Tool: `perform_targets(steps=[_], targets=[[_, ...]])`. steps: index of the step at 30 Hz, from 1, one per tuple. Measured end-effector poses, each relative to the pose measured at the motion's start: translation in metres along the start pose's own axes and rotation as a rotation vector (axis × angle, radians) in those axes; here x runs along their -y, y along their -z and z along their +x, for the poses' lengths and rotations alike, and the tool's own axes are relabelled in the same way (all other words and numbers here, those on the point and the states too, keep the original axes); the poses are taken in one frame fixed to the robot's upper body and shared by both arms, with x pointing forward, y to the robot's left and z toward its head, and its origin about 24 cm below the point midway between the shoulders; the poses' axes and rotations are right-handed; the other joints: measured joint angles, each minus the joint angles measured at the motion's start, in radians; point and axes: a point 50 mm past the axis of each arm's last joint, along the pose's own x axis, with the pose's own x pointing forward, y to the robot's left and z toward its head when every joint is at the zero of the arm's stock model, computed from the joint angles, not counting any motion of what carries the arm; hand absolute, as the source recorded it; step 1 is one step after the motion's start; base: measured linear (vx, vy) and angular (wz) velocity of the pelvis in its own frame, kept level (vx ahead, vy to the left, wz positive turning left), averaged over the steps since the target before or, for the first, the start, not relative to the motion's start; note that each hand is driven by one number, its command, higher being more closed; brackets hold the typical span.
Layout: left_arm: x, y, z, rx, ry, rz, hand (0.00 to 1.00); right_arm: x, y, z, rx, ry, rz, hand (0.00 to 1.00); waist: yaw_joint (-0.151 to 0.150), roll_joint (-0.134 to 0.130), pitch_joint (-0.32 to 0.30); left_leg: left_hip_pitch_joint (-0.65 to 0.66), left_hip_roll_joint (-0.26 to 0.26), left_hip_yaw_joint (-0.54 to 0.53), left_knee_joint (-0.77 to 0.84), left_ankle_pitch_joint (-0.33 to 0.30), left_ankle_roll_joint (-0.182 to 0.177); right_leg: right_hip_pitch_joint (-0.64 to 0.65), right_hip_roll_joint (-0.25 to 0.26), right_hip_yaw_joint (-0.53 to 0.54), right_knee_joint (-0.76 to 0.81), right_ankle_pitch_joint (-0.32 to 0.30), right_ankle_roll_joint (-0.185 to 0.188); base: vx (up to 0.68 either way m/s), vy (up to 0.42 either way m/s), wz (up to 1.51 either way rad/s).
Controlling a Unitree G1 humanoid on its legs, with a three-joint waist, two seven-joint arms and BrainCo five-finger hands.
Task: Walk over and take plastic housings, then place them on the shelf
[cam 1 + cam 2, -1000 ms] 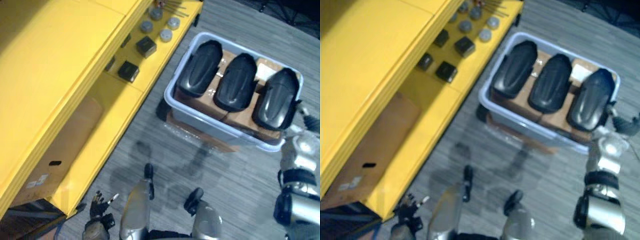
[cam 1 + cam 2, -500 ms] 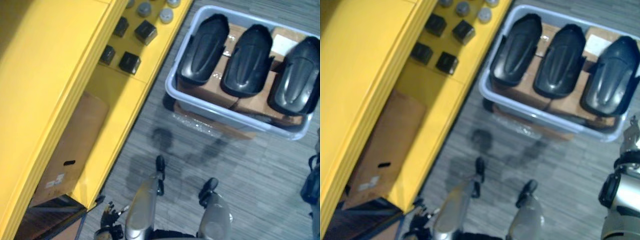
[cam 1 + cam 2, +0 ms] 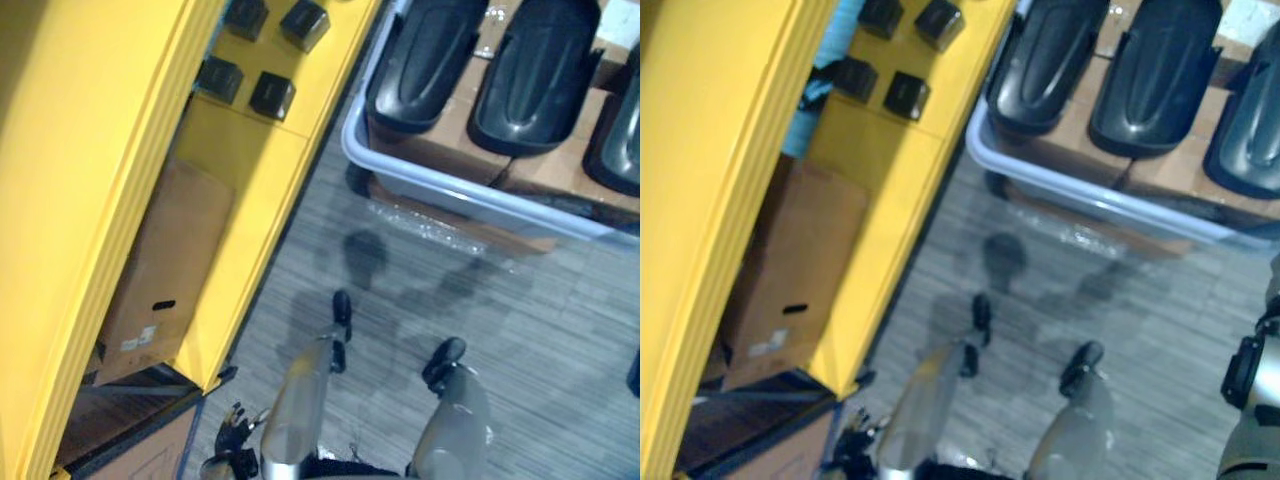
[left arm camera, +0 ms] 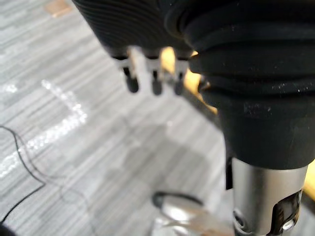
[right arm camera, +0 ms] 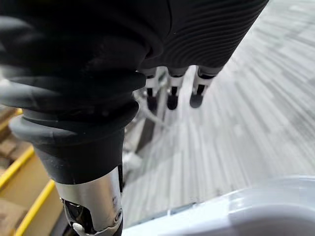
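Left eye view: three black housings [image 3: 425, 60] lie side by side on cardboard [image 3: 455, 125] in a grey tub [image 3: 450, 185] beside the yellow shelf [image 3: 250, 190], laid out for picking. The left hand [image 4: 156, 78] and right hand [image 5: 172, 96] hang empty with fingers relaxed, which I judge suits the walk-up.

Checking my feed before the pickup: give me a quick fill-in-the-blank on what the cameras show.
1. The plastic housings are coloured ____.
2. Their bin stands to the robot's ____ of the shelf.
3. That shelf is painted ____.
4. The left hand and right hand hang open, holding ____.

Missing words: black; right; yellow; nothing.
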Motion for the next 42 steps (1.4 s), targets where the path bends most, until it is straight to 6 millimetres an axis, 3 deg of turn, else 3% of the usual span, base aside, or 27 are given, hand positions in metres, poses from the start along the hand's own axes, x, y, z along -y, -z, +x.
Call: perform_targets(steps=[9, 14, 20, 24, 26, 32, 35, 36, 42], targets=[[0.002, -0.001, 0.001, 0.003, 0.019, 0.003, 0.00, -0.002, -0.015, 0.000, 0.123, -0.010, -0.054, 0.00, 0.020, 0.009, -0.006, -0.049, 0.004, -0.018, 0.039, 0.000, -0.001, -0.041, -0.006, -0.001, 0.039, -0.020, -0.011, -0.04, 0.005, 0.04], [0.006, -0.001, 0.001, 0.004, 0.051, 0.007, 0.00, 0.004, -0.035, 0.000, 0.213, 0.114, -0.031, 0.00, 0.022, 0.028, -0.019, -0.069, 0.004, -0.019, 0.050, -0.002, 0.002, -0.056, -0.007, -0.001, 0.042, -0.019, -0.010, 0.00, 0.000, 0.00], [0.007, 0.000, 0.000, -0.003, 0.056, -0.016, 0.00, 0.005, -0.043, 0.001, 0.239, 0.108, -0.006, 0.00, 0.025, 0.030, -0.020, -0.076, 0.011, -0.020, 0.069, -0.008, -0.001, -0.060, -0.004, 0.000, 0.051, -0.020, -0.010, 0.00, 0.000, 0.00], [0.008, 0.001, 0.000, -0.005, 0.064, -0.013, 0.00, 0.001, -0.040, 0.002, 0.205, 0.042, -0.033, 0.00, 0.041, 0.040, -0.027, -0.089, 0.017, -0.021, 0.084, -0.017, -0.002, -0.068, 0.000, 0.000, 0.055, -0.025, -0.016, 0.00, 0.010, -0.02], [0.011, 0.003, 0.000, -0.016, 0.075, -0.004, 0.00, 0.000, -0.036, 0.003, 0.167, 0.008, -0.045, 0.00, 0.052, 0.061, -0.042, -0.112, 0.016, -0.024, 0.085, -0.019, 0.000, -0.088, -0.002, -0.001, 0.059, -0.026, -0.015, 0.00, 0.018, 0.02], [0.013, 0.009, -0.001, -0.040, 0.092, 0.015, 0.00, -0.001, -0.022, 0.005, 0.086, -0.055, -0.105, 0.00, 0.080, 0.086, -0.060, -0.128, 0.003, -0.032, 0.088, -0.017, 0.000, -0.102, -0.016, -0.008, 0.071, -0.032, -0.007, 0.03, 0.024, 0.08], [0.017, 0.009, -0.001, -0.046, 0.104, 0.012, 0.00, 0.012, -0.029, 0.012, 0.071, -0.030, -0.126, 0.00, 0.100, 0.103, -0.073, -0.157, 0.001, -0.045, 0.103, -0.019, 0.000, -0.114, -0.019, -0.025, 0.077, -0.037, -0.012, 0.04, 0.026, 0.12], [0.017, 0.009, 0.000, -0.050, 0.109, 0.012, 0.00, 0.013, -0.030, 0.013, 0.057, -0.030, -0.127, 1.00, 0.102, 0.103, -0.073, -0.159, -0.001, -0.047, 0.103, -0.019, 0.000, -0.115, -0.020, -0.026, 0.080, -0.040, -0.012, 0.03, 0.016, 0.04], [0.019, 0.008, 0.001, -0.050, 0.128, 0.011, 0.00, 0.029, -0.036, 0.022, 0.009, -0.028, -0.166, 1.00, 0.107, 0.110, -0.078, -0.184, -0.003, -0.058, 0.115, -0.025, -0.002, -0.131, -0.024, -0.033, 0.091, -0.051, -0.011, 0.01, 0.007, 0.02]])
